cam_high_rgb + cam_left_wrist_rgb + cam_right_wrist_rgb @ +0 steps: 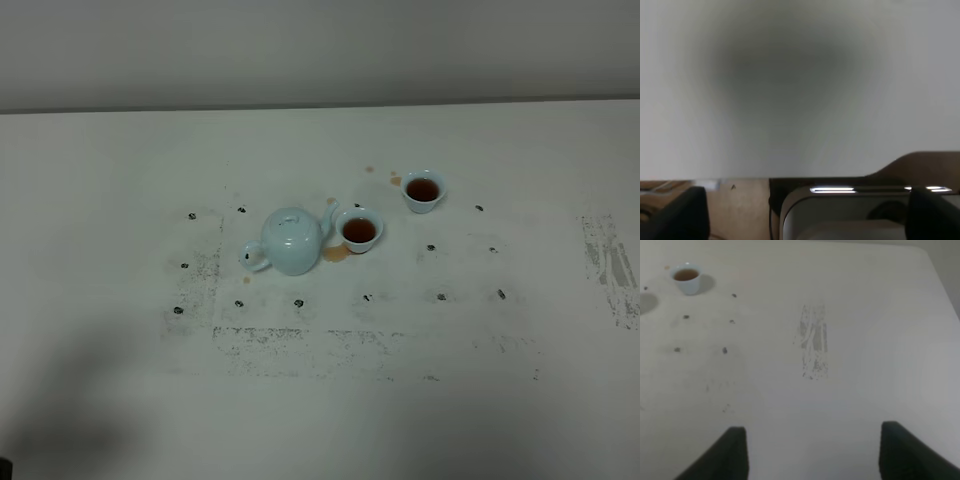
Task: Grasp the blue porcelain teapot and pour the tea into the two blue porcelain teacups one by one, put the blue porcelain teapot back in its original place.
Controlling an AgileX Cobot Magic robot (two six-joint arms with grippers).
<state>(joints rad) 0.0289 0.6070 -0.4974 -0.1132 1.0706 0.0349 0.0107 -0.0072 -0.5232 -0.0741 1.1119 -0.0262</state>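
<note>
The pale-blue teapot [292, 241] stands upright on the white table [320, 400], lid on, spout toward the nearer teacup [359, 230]. The second teacup [423, 190] stands further back right. Both cups hold dark tea. The second cup also shows far off in the right wrist view [687, 279]. Neither gripper shows in the exterior view. My left gripper [805, 215] is open and empty at the table's edge, with no task object in its view. My right gripper [812, 450] is open and empty above bare table, far from the cups.
Brown tea spots lie beside the nearer cup [336, 253] and by the far cup [395, 181]. Black dots and scuffed grey marks [610, 262] cover the table. In the left wrist view a white-grey housing [850, 210] and wooden floor sit below the table edge.
</note>
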